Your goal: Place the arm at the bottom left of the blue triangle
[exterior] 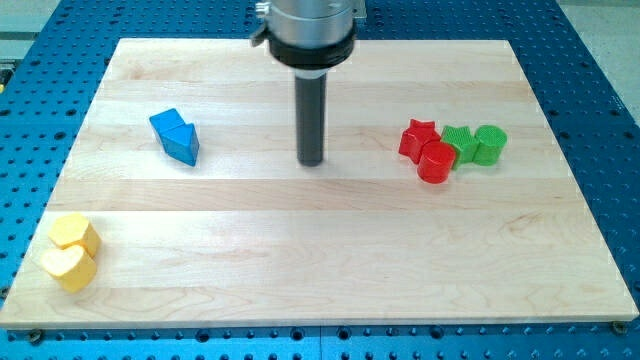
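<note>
The blue triangle lies at the view's upper left of the wooden board, touching a blue cube just above and left of it. My tip stands near the board's middle, well to the right of the blue triangle and slightly lower, apart from every block.
A red star and red cylinder sit at the view's right, touching a green star and green cylinder. A yellow hexagon and yellow heart lie at the lower left. The board rests on a blue perforated table.
</note>
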